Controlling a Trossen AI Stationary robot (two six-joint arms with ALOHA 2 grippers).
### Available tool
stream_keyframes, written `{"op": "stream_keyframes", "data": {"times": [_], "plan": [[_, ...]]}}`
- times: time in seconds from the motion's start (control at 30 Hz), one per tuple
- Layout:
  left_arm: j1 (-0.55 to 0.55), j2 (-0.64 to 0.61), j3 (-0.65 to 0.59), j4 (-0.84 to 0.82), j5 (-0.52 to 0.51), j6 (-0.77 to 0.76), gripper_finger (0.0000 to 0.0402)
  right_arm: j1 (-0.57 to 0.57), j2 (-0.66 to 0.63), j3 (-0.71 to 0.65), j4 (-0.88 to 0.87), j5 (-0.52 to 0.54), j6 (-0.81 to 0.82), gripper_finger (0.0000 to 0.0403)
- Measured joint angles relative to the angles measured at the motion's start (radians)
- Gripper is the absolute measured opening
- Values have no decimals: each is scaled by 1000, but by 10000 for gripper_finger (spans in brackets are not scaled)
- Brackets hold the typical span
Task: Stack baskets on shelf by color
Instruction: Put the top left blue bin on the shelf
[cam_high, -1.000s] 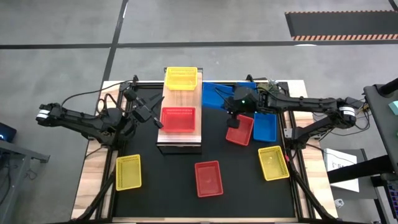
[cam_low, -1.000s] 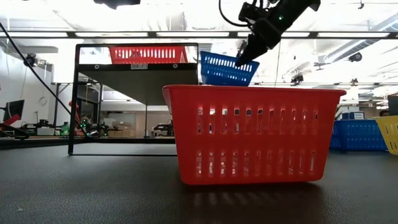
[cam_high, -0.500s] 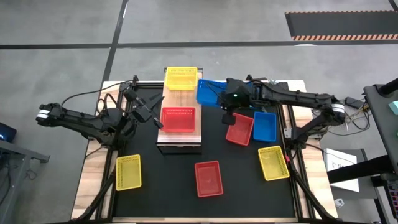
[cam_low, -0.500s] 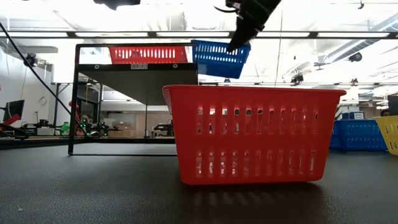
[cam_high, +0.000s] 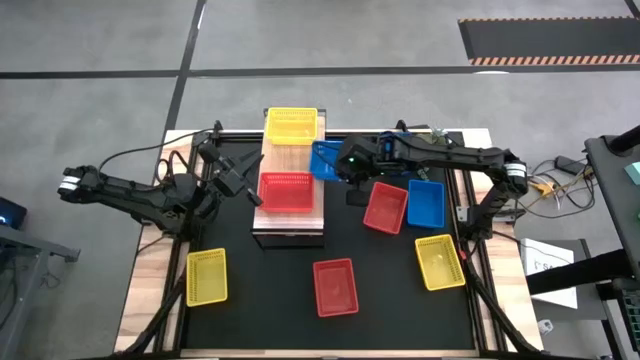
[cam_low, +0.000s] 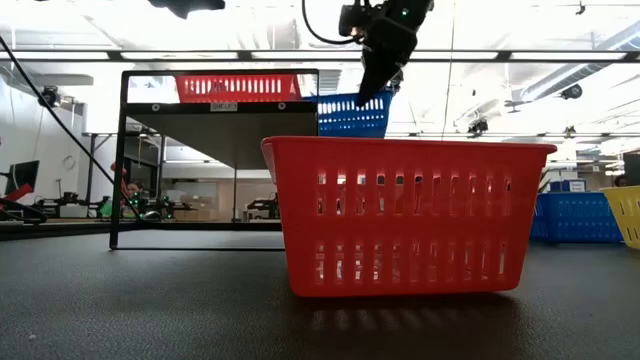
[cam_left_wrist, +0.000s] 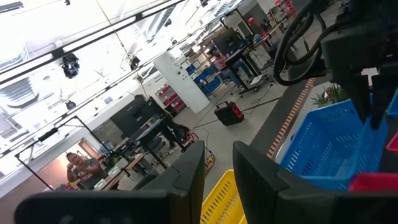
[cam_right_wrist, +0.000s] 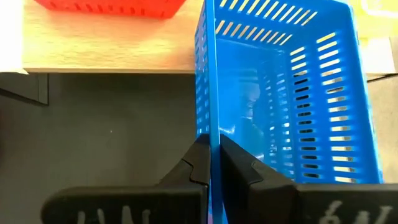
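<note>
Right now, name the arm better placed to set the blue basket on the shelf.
Right. The right gripper is shut on the blue basket's wall, beside the shelf; the left gripper holds nothing.

Shelf (cam_high: 291, 168): long light wood plank top on a dark frame, set at the table's far centre. On it, a yellow basket (cam_high: 291, 125) at the far end and a red basket (cam_high: 286, 191) at mid-length.

Blue basket (cam_high: 325, 159): raised off the table, just right of the shelf, its edge over the plank.

On the table at right: second red basket (cam_high: 385, 207), second blue basket (cam_high: 425, 201), second yellow basket (cam_high: 439, 261). Near centre: third red basket (cam_high: 335, 286). Near left: third yellow basket (cam_high: 206, 276).
</note>
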Motion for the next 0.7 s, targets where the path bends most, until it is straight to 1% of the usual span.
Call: {"op": "stream_keyframes", "data": {"times": [0.53, 0.7], "plan": [[0, 0, -1, 0, 0, 6, 67, -1, 60, 2, 36, 4, -73, 9], [0, 0, -1, 0, 0, 6, 67, -1, 60, 2, 75, 34, -95, 23]]}}
